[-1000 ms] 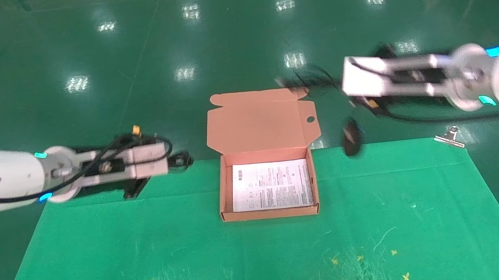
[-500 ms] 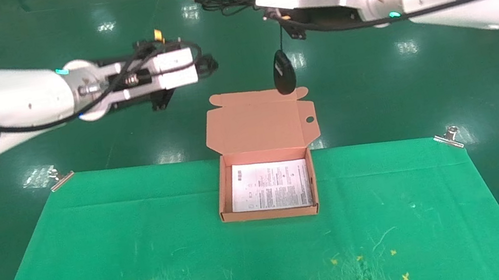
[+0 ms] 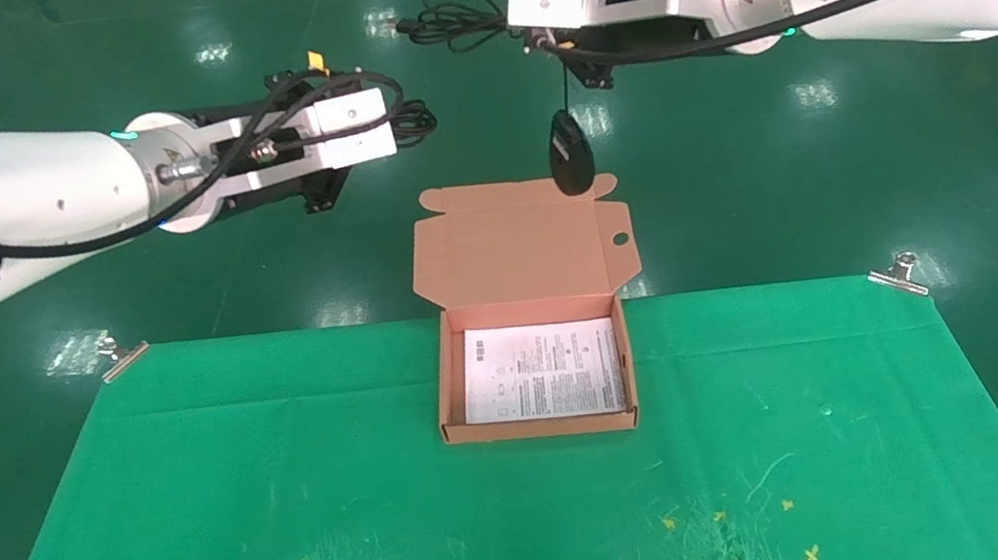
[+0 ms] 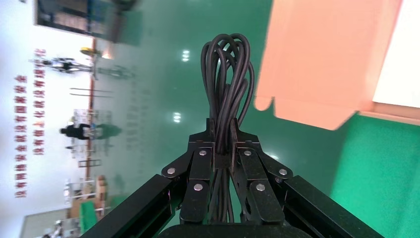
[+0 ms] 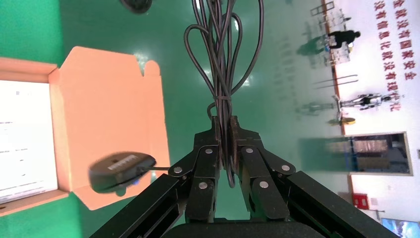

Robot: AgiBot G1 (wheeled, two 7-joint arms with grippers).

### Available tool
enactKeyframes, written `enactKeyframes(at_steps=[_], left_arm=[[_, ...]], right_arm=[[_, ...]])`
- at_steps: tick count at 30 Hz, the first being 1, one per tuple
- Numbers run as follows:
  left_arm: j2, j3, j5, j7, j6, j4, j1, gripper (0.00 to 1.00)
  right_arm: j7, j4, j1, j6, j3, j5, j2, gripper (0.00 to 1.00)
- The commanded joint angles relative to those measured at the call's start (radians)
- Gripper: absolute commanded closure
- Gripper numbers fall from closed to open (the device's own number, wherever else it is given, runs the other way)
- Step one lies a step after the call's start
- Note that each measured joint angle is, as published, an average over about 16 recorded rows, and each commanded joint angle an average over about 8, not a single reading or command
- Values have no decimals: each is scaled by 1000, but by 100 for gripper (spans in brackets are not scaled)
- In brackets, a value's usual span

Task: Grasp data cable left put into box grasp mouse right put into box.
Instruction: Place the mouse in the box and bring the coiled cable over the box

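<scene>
Both pickups look done, neither placement. The box [image 3: 535, 385] lies open on the desk [image 3: 292, 497], holding only its leaflet [image 3: 541, 369]. Beyond the box's raised lid, the right claw [image 3: 534, 36] pinches the mouse's cord, so the mouse [image 3: 570, 165] dangles over the lid's far edge. Left of the lid, the left claw [image 3: 407, 123] is clamped on the data cable [image 4: 227, 94].

You're in a factory-style robot test hall, glossy green epoxy floor [image 3: 154, 277] mirroring ceiling lights, green cloth [image 3: 394, 500] clipped over a table with binder clips [image 3: 899, 274], red Chinese safety slogans [image 5: 393, 54] along a white wall, a worker [image 5: 344, 38] walking far off
</scene>
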Motion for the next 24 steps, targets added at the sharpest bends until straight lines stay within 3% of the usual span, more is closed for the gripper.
enactKeyframes(at_steps=[1, 24], left_arm=[[-3, 1, -5, 1, 6, -1, 4, 100], [-30, 44, 96, -60, 75, -49, 74, 100]], right_arm=[[1, -2, -7, -5, -6, -5, -2, 100], [-6, -135, -51, 14, -40, -20, -98, 100]])
